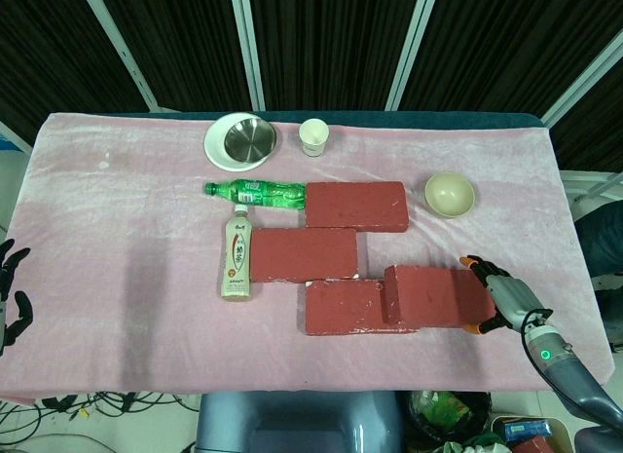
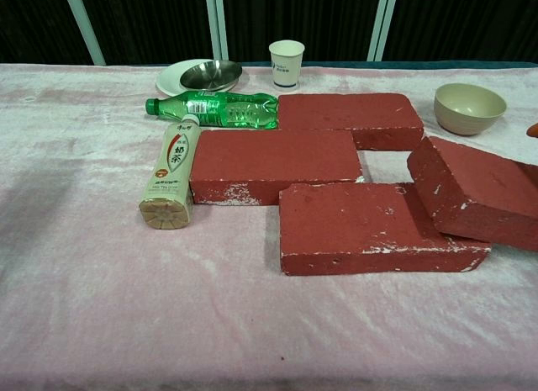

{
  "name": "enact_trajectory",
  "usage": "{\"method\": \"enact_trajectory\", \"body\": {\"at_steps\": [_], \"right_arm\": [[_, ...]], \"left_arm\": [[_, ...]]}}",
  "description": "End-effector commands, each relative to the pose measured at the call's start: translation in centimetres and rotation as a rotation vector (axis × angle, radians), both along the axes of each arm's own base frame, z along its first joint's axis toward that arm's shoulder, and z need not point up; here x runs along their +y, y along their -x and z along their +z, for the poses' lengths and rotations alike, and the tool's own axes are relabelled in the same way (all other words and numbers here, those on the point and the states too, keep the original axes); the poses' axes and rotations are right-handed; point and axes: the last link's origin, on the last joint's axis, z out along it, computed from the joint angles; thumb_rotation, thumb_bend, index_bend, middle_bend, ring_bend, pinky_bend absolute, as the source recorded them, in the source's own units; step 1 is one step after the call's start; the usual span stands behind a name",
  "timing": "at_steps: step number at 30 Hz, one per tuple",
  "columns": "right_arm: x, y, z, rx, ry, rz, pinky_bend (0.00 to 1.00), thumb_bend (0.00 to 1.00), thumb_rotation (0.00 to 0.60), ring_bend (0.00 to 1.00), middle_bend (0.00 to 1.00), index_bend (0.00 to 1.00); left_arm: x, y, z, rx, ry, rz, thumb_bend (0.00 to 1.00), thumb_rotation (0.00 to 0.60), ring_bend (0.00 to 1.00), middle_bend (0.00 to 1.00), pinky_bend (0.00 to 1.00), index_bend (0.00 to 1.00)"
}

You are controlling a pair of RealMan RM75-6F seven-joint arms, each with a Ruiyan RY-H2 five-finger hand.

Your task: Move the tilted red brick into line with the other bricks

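Observation:
The tilted red brick [image 1: 438,295] [image 2: 475,193] leans with its left end on the front flat brick [image 1: 346,307] [image 2: 361,227]. Two more flat bricks lie behind, a middle one [image 1: 304,253] and a back one [image 1: 356,206]. My right hand [image 1: 501,297] is at the tilted brick's right end, fingers spread above and below that end but not yet closed on it. Only an orange fingertip [image 2: 532,130] shows in the chest view. My left hand [image 1: 10,292] hangs off the table's left edge with its fingers apart and empty.
A green bottle [image 1: 255,192] and a tea bottle [image 1: 237,251] lie against the bricks' left side. Behind them stand a plate with a steel bowl [image 1: 240,140] and a paper cup [image 1: 312,136]. A beige bowl [image 1: 449,194] sits right of the back brick.

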Motion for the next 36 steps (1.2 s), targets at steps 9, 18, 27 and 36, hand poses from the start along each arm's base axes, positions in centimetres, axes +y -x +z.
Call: {"method": "enact_trajectory", "body": {"at_steps": [9,18,27,36], "right_arm": [[-0.5,-0.6,-0.9,-0.027,-0.001,0.014,0.09,0.00,0.600,0.00,0.00,0.00],[-0.4,-0.9,-1.3,-0.047,-0.011,0.016,0.09,0.00,0.600,0.00,0.00,0.00],[0.2,-1.4,-1.8,-0.061,-0.029,0.026,0.09,0.00,0.600,0.00,0.00,0.00],[0.0,-1.9,-2.7,-0.080,-0.022,0.047,0.09,0.00,0.600,0.00,0.00,0.00]], "left_arm": [[0.0,0.0,0.0,-0.002,-0.001,-0.001,0.73,0.600,0.00,0.04,0.00,0.15],[0.0,-0.1,0.0,-0.004,-0.003,-0.002,0.73,0.600,0.00,0.04,0.00,0.15],[0.0,-0.1,0.1,-0.005,-0.004,-0.002,0.73,0.600,0.00,0.04,0.00,0.15],[0.0,-0.1,0.1,-0.006,-0.004,-0.001,0.73,0.600,0.00,0.04,0.00,0.15]]}}
